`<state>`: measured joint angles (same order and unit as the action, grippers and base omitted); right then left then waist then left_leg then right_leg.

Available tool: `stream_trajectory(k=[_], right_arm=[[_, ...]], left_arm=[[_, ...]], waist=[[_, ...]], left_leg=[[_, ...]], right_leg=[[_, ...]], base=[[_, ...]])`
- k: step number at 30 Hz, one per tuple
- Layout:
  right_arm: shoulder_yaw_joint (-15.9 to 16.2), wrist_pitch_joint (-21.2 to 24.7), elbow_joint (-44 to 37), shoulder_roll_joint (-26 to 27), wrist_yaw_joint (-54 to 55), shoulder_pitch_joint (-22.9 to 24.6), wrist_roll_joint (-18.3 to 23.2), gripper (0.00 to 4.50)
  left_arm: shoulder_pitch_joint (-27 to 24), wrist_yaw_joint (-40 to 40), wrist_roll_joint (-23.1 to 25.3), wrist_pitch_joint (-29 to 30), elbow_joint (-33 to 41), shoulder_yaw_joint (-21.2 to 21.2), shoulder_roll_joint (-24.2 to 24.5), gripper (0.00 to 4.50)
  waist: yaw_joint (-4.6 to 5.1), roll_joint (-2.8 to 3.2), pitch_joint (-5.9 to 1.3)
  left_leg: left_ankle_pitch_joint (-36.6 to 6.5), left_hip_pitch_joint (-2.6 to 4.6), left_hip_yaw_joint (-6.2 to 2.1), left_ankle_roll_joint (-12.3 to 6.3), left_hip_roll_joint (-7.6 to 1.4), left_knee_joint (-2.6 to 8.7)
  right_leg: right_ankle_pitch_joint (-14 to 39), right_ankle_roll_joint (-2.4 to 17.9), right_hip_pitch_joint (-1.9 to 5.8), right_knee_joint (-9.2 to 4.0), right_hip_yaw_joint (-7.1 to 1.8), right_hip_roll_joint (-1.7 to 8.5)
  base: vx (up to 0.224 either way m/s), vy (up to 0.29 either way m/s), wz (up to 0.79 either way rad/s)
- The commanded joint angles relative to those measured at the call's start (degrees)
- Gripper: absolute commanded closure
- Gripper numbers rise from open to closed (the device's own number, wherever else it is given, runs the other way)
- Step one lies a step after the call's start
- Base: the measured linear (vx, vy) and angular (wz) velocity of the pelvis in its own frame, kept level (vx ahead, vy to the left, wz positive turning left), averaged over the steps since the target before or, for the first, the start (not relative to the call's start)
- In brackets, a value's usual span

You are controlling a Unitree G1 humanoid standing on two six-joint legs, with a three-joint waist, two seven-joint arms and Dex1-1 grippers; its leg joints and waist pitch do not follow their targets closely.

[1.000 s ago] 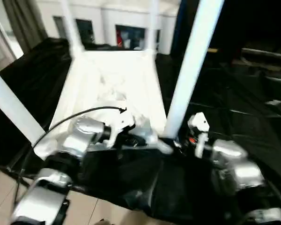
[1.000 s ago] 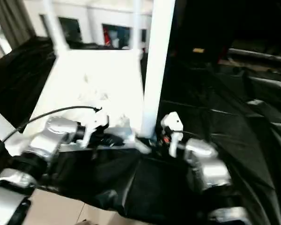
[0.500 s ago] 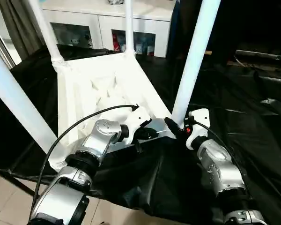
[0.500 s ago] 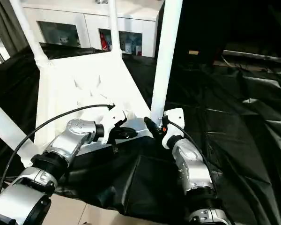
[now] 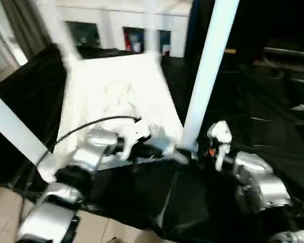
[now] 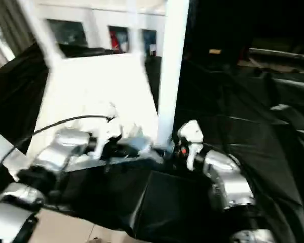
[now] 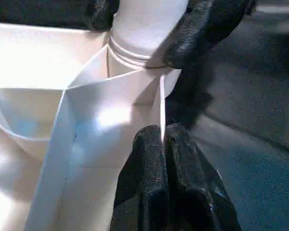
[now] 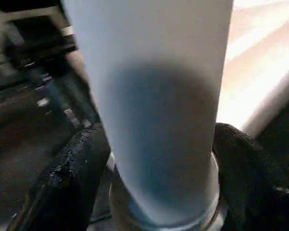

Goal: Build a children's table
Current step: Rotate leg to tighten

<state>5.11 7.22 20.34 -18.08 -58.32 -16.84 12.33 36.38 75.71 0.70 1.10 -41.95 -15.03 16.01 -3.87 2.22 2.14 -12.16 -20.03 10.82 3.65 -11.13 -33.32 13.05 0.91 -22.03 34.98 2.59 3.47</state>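
Black creased cloth (image 5: 273, 106) covers the work surface, its folds glossy. Nearest, the robot's two silver forearms reach in over it. The left gripper (image 7: 161, 144) has its two black rubbery fingers pressed together, pinching the thin raised rim of the white plastic rectangular table top (image 5: 116, 86), which lies underside up with smooth moulded ribs showing. Just beyond that pinch stands the round corner socket (image 7: 135, 57), ringed with fine grooves. The right gripper (image 8: 159, 163) straddles the base of the long tapered white tube leg (image 5: 210, 66) rising from this socket; its matt black fingers (image 8: 70, 178) stand on either side of the smooth round tube, but whether they press on it I cannot tell. Farther off, left of the left gripper, another white leg (image 5: 15, 129) slants upward. Behind the top stand white cabinets (image 5: 116, 30)
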Motion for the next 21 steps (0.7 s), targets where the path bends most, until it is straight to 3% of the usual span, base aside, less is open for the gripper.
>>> stream_trajectory(k=[1,3,5,7,8,11,12,15,18,19,20,21], right_arm=[[2.5,0.4,-1.3,-0.6,-3.6,-0.4,0.6,1.07],[2.7,1.0,-1.0,-1.2,-5.2,-0.6,1.0,1.21],[3.2,1.3,0.1,-1.8,-7.3,-1.2,1.1,1.39],[3.7,1.5,0.6,-1.7,-8.1,-1.6,1.0,1.44],[3.8,1.6,0.8,-1.5,-8.2,-1.9,1.1,1.71],[4.0,1.4,1.3,-1.1,-8.1,-2.3,1.2,1.80],[4.2,1.3,1.5,-0.9,-8.0,-2.5,1.2,1.83],[4.3,1.1,1.4,-0.4,-7.2,-2.3,0.8,1.87],[3.4,0.5,2.0,1.1,-2.3,-1.6,-0.5,1.87],[2.2,-0.1,3.1,2.5,2.1,-1.2,-1.4,1.87],[1.5,0.5,4.0,3.6,5.2,-1.1,-1.8,1.87],[1.2,0.8,4.4,4.1,6.5,-1.0,-2.0,1.87]], left_arm=[[-0.8,3.0,0.6,0.5,-0.5,-2.8,-0.1,4.50],[-0.5,3.7,1.0,0.3,-0.8,-3.0,0.8,4.50],[-0.1,3.6,1.7,-0.4,-1.5,-3.0,2.1,4.50],[0.0,3.3,1.6,-0.7,-1.6,-2.5,2.7,4.50],[-0.1,3.6,1.5,-0.7,-1.6,-2.5,2.9,4.50],[-0.2,3.3,1.6,-0.9,-1.6,-2.3,3.2,4.50],[-0.4,3.3,1.6,-0.8,-1.5,-2.2,3.3,4.50],[-0.7,1.9,1.5,-0.7,-1.4,-2.1,3.0,4.50],[-0.6,-2.9,1.7,-0.1,-2.0,-1.3,1.4,4.50],[0.0,-6.7,1.5,0.5,-2.7,-0.4,-0.3,4.50],[0.3,-8.7,1.7,0.8,-3.2,-0.2,-1.2,4.50],[0.5,-9.5,1.7,0.9,-3.4,-0.1,-1.7,4.50]], waist=[[-0.10,-0.14,-2.89],[-0.26,-0.74,-2.79],[-0.33,-0.61,-2.76],[-0.52,-0.90,-2.73],[-0.64,-1.18,-2.74],[-0.90,-1.07,-2.84],[-0.94,-1.42,-2.79],[-1.04,-1.26,-2.76],[-1.04,-1.24,-2.66],[-0.92,-1.16,-2.43],[-0.74,-1.61,-2.26],[-0.76,-1.50,-2.24]], left_leg=[[-5.4,0.10,-0.85,-6.01,-2.73,3.23],[-6.3,0.21,-0.81,-5.22,-2.84,3.37],[-6.9,0.21,-0.83,-4.91,-2.78,3.44],[-6.3,0.17,-0.76,-4.59,-2.76,3.38],[-5.7,0.12,-0.73,-4.70,-2.72,3.34],[-4.4,0.02,-0.76,-4.98,-2.66,3.24],[-4.1,-0.07,-0.72,-5.07,-2.58,3.22],[-4.3,-0.04,-0.73,-4.90,-2.62,3.23],[-4.7,0.00,-0.72,-4.43,-2.59,3.29],[-6.0,0.07,-0.68,-3.68,-2.59,3.43],[-7.9,0.16,-0.80,-2.84,-2.48,3.62],[-8.2,0.26,-0.86,-2.46,-2.48,3.69]], right_leg=[[-5.0,16.4,2.90,-3.28,-2.40,4.58],[-3.9,16.5,2.76,-3.29,-2.46,4.54],[-2.5,16.3,2.75,-3.30,-2.46,4.58],[-1.7,16.0,2.75,-3.35,-2.56,4.80],[-2.2,15.8,2.79,-3.29,-2.59,4.82],[-3.1,15.6,2.79,-3.08,-2.54,4.88],[-3.1,15.2,2.85,-3.09,-2.53,4.82],[-1.6,14.9,2.76,-3.21,-2.54,4.94],[-0.6,14.7,2.67,-3.35,-2.56,4.84],[2.0,14.4,2.40,-3.72,-2.61,4.96],[6.3,13.7,2.45,-4.25,-2.65,5.11],[8.2,13.3,2.44,-4.35,-2.70,5.14]], base=[[0.000,0.000,0.00],[0.000,0.000,0.00],[0.000,0.000,0.00],[0.000,0.000,0.00],[0.000,0.000,0.00],[0.000,0.000,0.00],[0.000,0.000,0.00],[0.000,0.000,0.00],[0.000,0.000,0.00],[0.000,0.000,0.00],[0.000,0.000,0.00],[0.000,0.000,0.00]])
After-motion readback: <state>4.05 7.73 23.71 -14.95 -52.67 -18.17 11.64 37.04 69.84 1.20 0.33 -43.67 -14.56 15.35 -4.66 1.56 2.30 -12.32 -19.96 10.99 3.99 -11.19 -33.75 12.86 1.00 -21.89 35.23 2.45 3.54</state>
